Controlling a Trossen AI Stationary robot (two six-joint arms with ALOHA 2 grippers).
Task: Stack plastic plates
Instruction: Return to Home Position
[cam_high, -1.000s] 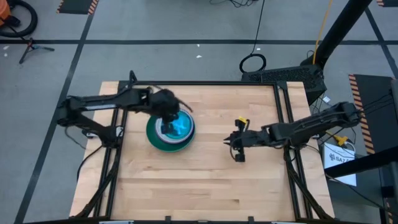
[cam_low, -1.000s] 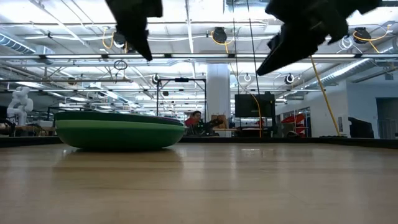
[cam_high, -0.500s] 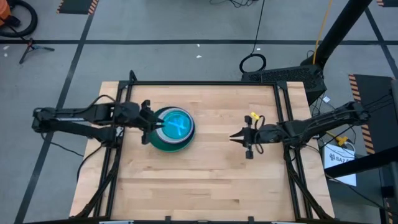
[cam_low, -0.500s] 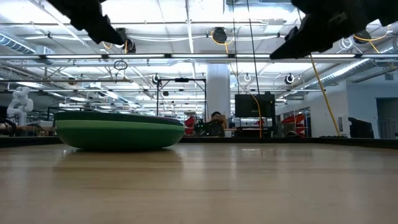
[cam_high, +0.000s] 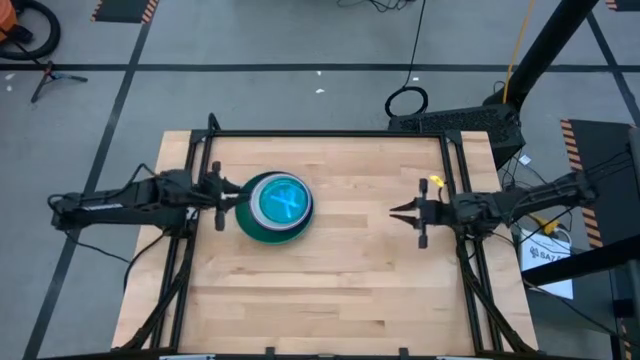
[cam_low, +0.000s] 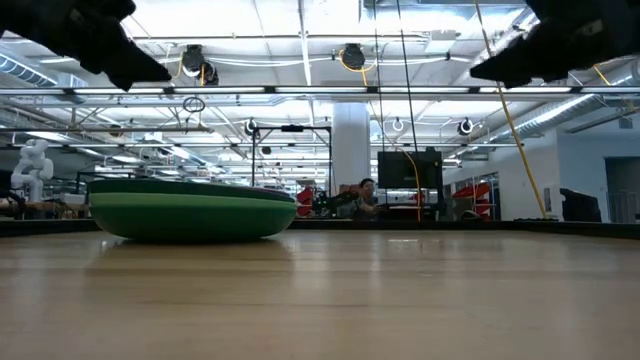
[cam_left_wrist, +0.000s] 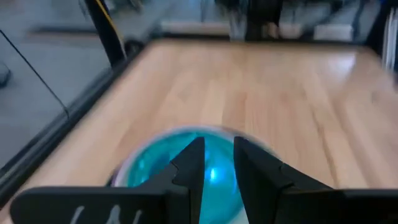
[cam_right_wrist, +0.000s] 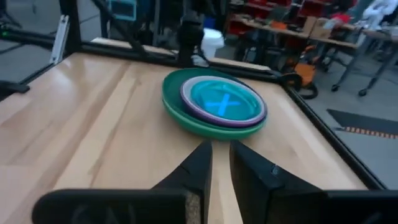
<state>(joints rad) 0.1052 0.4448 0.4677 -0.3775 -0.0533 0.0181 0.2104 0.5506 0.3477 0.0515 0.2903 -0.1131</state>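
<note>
The plastic plates stand in one stack (cam_high: 273, 206) left of the table's middle. A translucent blue plate (cam_high: 282, 200) lies on top, a purple rim (cam_right_wrist: 186, 93) shows under it, and green plates (cam_low: 190, 208) are at the bottom, resting on the wood. My left gripper (cam_high: 236, 196) hangs just left of the stack and above it, pointing at it, its fingers (cam_left_wrist: 186, 165) a narrow gap apart and empty. My right gripper (cam_high: 395, 211) is near the table's right edge, nearly shut and empty, pointing at the stack (cam_right_wrist: 214, 102).
Black frame rails (cam_high: 330, 133) run along the table's far, left and right edges. Bare wood (cam_high: 340, 290) lies between the stack and my right gripper and toward the near edge. People (cam_low: 365, 192) show in the room beyond the table.
My left gripper has drawn back from over the stack toward the table's left edge and now hangs beside it. My right gripper has drawn back toward the table's right edge. The stack has stayed where it was.
</note>
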